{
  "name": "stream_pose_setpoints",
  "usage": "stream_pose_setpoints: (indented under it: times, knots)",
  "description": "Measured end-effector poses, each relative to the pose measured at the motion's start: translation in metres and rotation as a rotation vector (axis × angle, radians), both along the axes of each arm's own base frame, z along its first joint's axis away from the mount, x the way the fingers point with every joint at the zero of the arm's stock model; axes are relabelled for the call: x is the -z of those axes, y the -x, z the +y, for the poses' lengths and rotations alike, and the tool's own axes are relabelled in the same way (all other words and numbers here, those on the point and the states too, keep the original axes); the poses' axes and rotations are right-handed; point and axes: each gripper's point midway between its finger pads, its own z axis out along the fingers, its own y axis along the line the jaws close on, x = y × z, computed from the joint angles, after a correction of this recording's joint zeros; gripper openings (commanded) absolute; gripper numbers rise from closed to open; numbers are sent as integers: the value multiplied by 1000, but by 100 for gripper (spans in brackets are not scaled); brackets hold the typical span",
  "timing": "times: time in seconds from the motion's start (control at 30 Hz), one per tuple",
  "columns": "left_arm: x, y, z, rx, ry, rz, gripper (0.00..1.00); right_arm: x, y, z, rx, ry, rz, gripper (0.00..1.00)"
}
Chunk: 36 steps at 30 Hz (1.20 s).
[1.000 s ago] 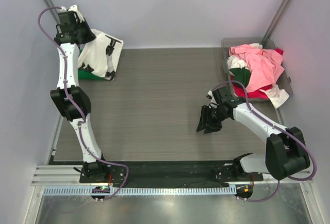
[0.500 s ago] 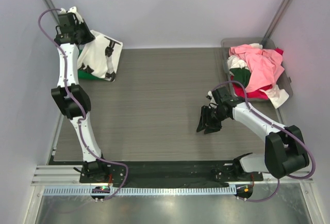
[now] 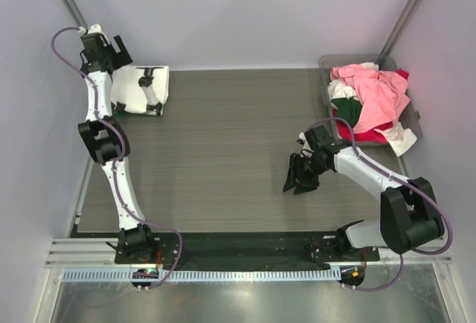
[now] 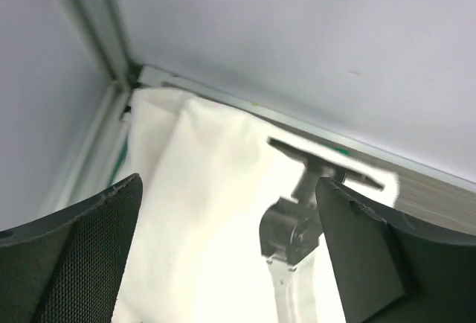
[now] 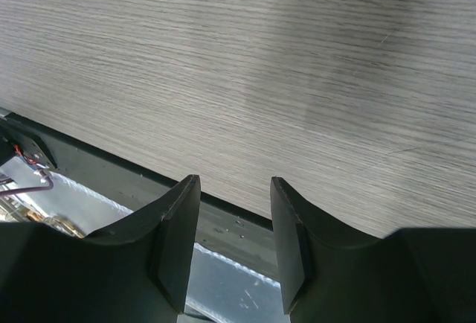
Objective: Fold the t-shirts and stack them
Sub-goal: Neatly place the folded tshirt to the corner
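T-shirt pile [image 3: 370, 96] in one tray [image 3: 326, 77], one white t-shirt [image 3: 134, 91] apart

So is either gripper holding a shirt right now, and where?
Neither. The left gripper hangs open over the white t-shirt; the right gripper is open over the table, nothing between its fingers.

- No words, numbers, labels or brand marks can be read in any view.
- The black print on the white t-shirt [image 3: 137, 91] is too blurred to make out as lettering.
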Motion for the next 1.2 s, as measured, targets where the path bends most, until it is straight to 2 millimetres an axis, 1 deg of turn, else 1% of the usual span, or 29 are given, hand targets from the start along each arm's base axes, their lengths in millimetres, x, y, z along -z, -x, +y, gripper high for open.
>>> stream_pose_setpoints:
  times: [0.1,0.2,0.27,0.33,0.4,0.47,0.57,0.63,0.67,0.7,0.77,0.8,0.87,0.93,1.0,1.03,1.1,1.17,1.2]
  knots:
    - [18,4,24,-77,-19,30,100,3,1,0,-1,3,14,48]
    - [24,12,38,-141,-27,51,100,7,1,1,1,7,29,48]
    - [25,22,42,-176,-24,71,100,7,1,2,1,7,31,48]
    - [19,34,41,-207,-16,84,100,6,2,4,0,4,25,50]
    - [3,49,37,-229,-6,82,100,3,2,5,-2,11,10,51]
    - [-20,67,29,-240,11,62,100,-2,4,6,-5,22,-11,53]
    - [-69,98,15,-247,33,-2,100,-18,5,8,-10,30,-65,57]
    - [-99,117,6,-242,42,-52,100,-31,5,9,-11,26,-107,59]
    - [-110,126,1,-242,52,-71,100,-37,6,9,-10,22,-126,60]
    - [-121,137,-4,-236,61,-96,100,-43,7,8,-10,18,-147,61]
    - [-130,157,-16,-226,90,-108,100,-56,11,6,-5,10,-185,61]
    - [-132,168,-23,-217,109,-112,100,-61,13,5,-1,7,-197,62]
    - [-126,187,-41,-182,148,-85,100,-69,17,2,10,2,-220,62]
    - [-115,204,-64,-132,187,-48,100,-75,22,-1,20,-3,-235,63]
    - [-98,221,-91,-73,216,13,100,-80,26,-3,31,-10,-244,66]
    - [-89,232,-109,-30,228,36,100,-82,27,-3,37,-15,-249,67]
    - [-72,256,-143,50,254,101,100,-87,30,-4,45,-28,-266,72]
    - [-59,282,-175,143,278,146,100,-91,33,-5,53,-38,-276,73]
    - [-51,298,-191,192,294,177,100,-93,34,-5,55,-43,-279,76]
